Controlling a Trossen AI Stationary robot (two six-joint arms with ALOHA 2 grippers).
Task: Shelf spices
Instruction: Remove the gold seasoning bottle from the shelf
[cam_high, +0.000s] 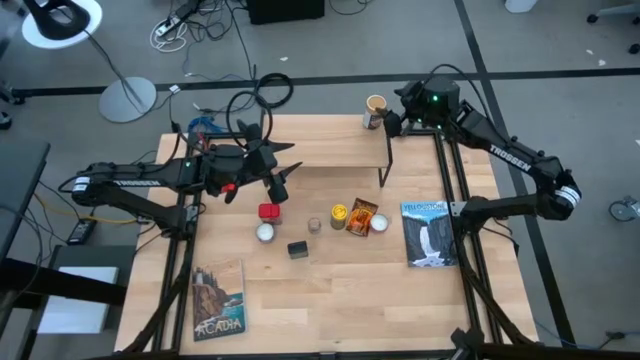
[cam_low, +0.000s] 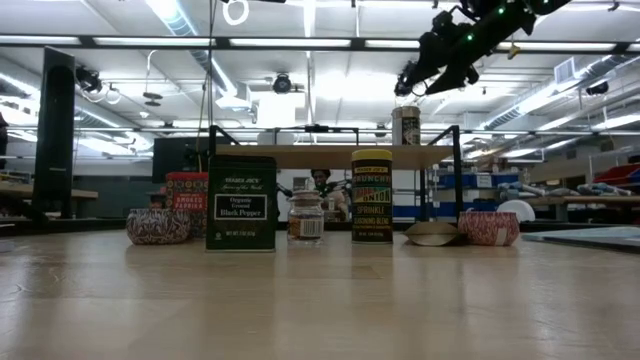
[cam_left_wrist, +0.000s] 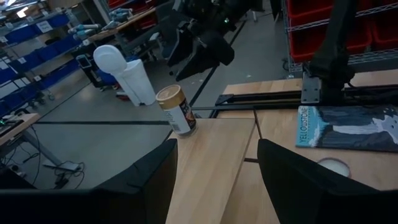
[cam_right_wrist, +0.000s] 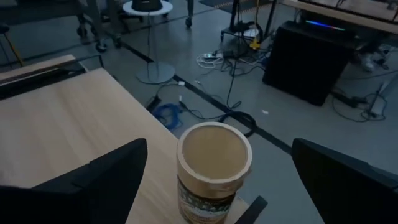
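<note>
The shelf (cam_high: 330, 148) stands at the table's far middle. A tan cylindrical jar (cam_high: 375, 107) stands upright on its far right corner (cam_left_wrist: 186, 134). My right gripper (cam_high: 393, 122) hovers open just right of and above that jar (cam_right_wrist: 214, 168), its fingers wide on either side and touching nothing. My left gripper (cam_high: 284, 170) is open and holds nothing, raised over the shelf's left end. On the table in front of the shelf rest the red tin (cam_high: 268, 211), dark tin (cam_high: 298, 249), small pale-capped jar (cam_high: 314, 224), dark yellow-lidded jar (cam_high: 339, 213) and orange packet (cam_high: 362, 217).
Two round bowls, white inside, stand among the spices. One picture book (cam_high: 220, 300) lies at the near left and another (cam_high: 428, 232) at the right. The shelf's black legs (cam_high: 386, 165) stand beside the packet. Bare tabletop (cam_high: 340, 310) stretches along the near edge.
</note>
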